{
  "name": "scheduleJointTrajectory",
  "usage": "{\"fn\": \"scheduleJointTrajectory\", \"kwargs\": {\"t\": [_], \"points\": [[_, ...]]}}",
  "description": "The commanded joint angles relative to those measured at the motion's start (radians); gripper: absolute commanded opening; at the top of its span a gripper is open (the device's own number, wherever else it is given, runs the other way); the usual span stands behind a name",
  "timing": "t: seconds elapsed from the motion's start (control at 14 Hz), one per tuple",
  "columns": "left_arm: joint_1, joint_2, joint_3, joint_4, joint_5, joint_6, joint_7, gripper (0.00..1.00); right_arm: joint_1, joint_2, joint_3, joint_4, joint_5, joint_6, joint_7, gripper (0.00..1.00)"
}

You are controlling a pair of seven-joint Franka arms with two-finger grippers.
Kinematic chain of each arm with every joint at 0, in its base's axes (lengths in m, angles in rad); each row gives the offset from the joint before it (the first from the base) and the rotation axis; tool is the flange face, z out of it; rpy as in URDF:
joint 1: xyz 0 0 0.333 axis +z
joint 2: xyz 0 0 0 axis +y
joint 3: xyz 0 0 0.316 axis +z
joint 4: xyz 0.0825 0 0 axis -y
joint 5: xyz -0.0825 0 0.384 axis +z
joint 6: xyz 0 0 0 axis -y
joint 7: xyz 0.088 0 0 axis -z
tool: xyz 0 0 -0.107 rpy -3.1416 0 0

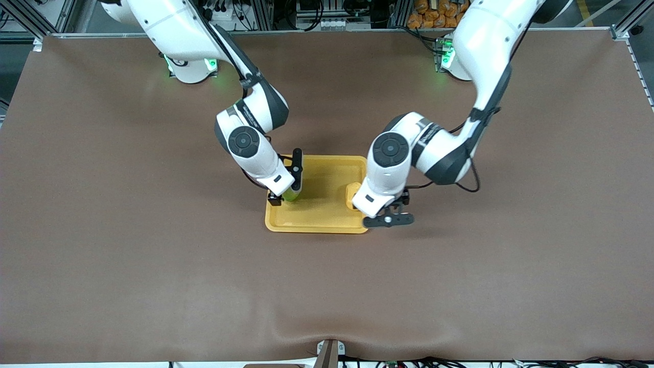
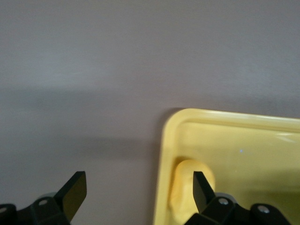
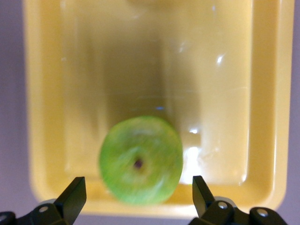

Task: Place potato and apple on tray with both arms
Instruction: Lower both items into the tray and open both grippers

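A wide brown mat (image 1: 127,230) covers the table, with metal framing and cables along its edge by the robots' bases. Near the middle of the mat lies the yellow tray (image 1: 319,217), flat on the surface. The right arm (image 1: 240,110) reaches down from its base to the end of the tray toward the right arm's side, and the right gripper (image 1: 292,180) hangs just above that end with its fingers spread apart and holding nothing. The apple (image 3: 140,160) sits on the tray floor there, stem dimple facing up toward the wrist camera, close to the tray's rim; in the right wrist view the two black fingertips (image 3: 75,194) stand wide on either side of it without touching it. In the front view only a sliver of the apple (image 1: 292,194) shows under the gripper. The left arm (image 1: 434,148) bends down to the tray's end toward the left arm's side, and the left gripper (image 1: 388,220) is over that rim, one finger above the mat and the other above the tray, spread open and empty. The potato (image 1: 352,196) lies inside the tray right against that rim; the left wrist view shows the potato (image 2: 185,192) beside the rounded corner of the tray (image 2: 243,136), partly hidden by one fingertip.
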Motion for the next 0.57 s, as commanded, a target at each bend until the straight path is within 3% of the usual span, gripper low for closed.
{"fn": "scheduleJointTrajectory", "kwargs": {"t": [0.0, 0.21, 0.5], "points": [[0.061, -0.097, 0.002, -0.022, 0.023, -0.053, 0.006, 1.0, -0.013, -0.086, -0.007, -0.023, 0.014, -0.072, 0.011, 1.0], [0.16, -0.174, -0.003, -0.022, 0.011, -0.102, 0.163, 1.0, -0.195, -0.165, -0.009, -0.014, 0.056, -0.146, 0.01, 1.0], [0.289, -0.259, -0.01, -0.022, 0.004, -0.178, 0.375, 1.0, -0.413, -0.169, -0.026, 0.025, 0.053, -0.143, 0.069, 1.0]]}}
